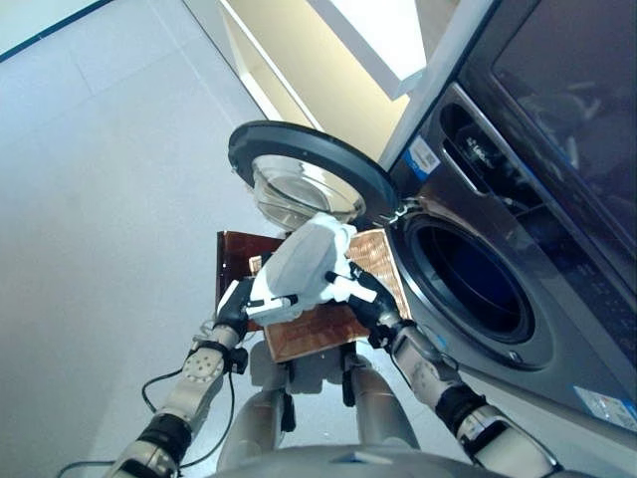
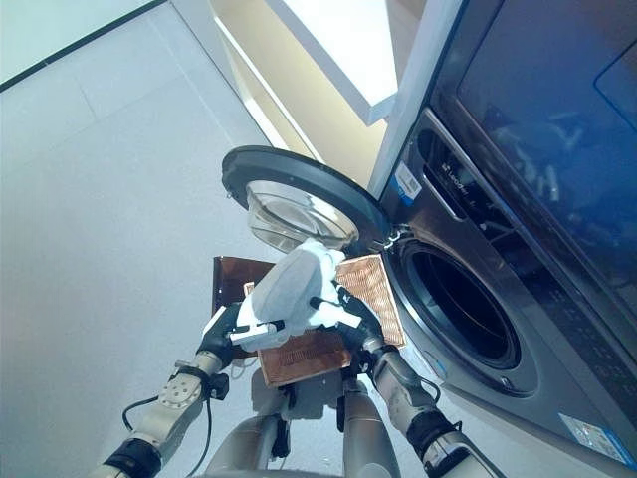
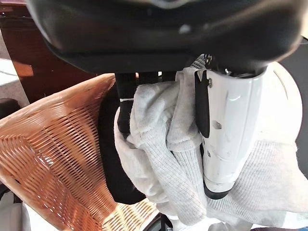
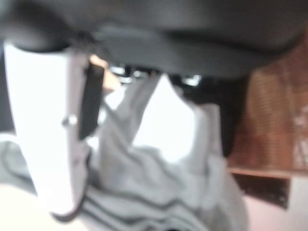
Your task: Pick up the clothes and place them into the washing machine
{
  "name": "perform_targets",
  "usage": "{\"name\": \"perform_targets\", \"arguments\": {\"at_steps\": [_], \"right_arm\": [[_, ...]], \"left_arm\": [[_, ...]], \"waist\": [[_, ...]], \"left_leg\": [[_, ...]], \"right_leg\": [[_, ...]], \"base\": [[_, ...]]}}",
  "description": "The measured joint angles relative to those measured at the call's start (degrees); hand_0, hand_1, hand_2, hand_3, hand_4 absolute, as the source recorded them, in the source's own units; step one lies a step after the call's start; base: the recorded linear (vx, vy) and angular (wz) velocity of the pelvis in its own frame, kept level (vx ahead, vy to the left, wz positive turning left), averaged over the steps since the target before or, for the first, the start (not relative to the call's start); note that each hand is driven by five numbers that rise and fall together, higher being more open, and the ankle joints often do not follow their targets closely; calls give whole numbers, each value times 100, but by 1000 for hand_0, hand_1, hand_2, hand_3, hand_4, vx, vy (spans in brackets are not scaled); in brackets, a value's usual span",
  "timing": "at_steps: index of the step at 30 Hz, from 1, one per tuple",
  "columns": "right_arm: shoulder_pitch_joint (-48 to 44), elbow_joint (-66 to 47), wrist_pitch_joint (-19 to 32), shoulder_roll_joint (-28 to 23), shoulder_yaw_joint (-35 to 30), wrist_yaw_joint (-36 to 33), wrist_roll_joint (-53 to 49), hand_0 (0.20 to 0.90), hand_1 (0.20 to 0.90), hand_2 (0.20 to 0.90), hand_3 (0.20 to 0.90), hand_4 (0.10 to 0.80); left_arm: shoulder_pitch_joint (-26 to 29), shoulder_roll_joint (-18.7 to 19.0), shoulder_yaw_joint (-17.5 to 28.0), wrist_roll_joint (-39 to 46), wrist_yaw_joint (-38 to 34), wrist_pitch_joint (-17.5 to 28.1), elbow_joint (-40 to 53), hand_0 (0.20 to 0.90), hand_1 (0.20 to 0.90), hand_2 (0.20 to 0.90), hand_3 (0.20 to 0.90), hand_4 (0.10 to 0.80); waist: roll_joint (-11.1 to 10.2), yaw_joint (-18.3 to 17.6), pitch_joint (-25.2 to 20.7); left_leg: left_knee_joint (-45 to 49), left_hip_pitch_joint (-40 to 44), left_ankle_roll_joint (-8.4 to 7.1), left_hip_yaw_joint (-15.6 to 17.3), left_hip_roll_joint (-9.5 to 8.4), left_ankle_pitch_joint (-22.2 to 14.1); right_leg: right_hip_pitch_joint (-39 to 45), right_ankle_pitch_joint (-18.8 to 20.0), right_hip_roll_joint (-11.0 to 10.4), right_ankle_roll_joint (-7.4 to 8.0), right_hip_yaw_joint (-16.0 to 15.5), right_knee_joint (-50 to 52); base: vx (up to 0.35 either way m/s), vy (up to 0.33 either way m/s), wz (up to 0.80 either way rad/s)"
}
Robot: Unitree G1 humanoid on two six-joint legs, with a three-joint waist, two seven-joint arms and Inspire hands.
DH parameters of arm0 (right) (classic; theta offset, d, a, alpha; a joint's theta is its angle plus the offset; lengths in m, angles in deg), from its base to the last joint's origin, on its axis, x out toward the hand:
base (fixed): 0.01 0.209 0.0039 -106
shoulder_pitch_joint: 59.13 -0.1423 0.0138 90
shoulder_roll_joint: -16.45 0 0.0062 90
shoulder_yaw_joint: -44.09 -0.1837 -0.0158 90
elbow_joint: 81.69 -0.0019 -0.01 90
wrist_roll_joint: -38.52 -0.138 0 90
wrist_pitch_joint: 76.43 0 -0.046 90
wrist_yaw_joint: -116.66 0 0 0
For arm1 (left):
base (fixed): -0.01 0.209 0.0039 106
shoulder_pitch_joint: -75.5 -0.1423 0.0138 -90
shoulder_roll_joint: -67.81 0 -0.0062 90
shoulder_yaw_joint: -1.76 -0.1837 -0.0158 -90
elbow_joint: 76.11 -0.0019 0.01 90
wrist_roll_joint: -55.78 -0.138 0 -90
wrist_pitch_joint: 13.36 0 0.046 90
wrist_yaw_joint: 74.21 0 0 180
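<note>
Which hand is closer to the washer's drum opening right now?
The right hand, open at the grey garment on the side toward the drum opening; the left hand grips the far side.

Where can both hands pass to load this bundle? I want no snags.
The drum opening is bare and unobstructed, bordered by the open door. Crowded: wicker basket directly beneath the grey garment, gripped by left robot hand, with right robot hand open at it.

Camera arrangement: two head views and two wrist views
The head pair looks steeply down from just apart (near-identical framing), sharing the open washing machine (image 1: pixel 468 279), wicker basket (image 2: pixel 328 319) and both arms; each wrist camera looks along its own hand from very close, both meeting on the grey garment (image 3: pixel 163 159)
</note>
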Motion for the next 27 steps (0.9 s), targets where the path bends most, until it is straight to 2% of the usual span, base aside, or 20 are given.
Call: {"name": "perform_targets", "arguments": {"at_steps": [9,27], "right_arm": [[-117,-90,-3,-184,3,-1,1,200,200,200,200,300],[-108,-106,-8,-191,0,131,-5,200,200,200,200,300]], "left_arm": [[-3,8,54,148,140,6,0,200,200,200,200,300],[-5,6,77,149,192,6,0,200,200,200,200,300]], "waist": [[-1,43,-1],[-8,26,-26]], "left_leg": [[1,-5,1,3,-6,0],[13,-67,2,5,-5,0]], "right_leg": [[-6,0,-4,0,0,3],[-97,0,4,1,27,52]], "base": [[0,0,0],[0,0,0]]}}
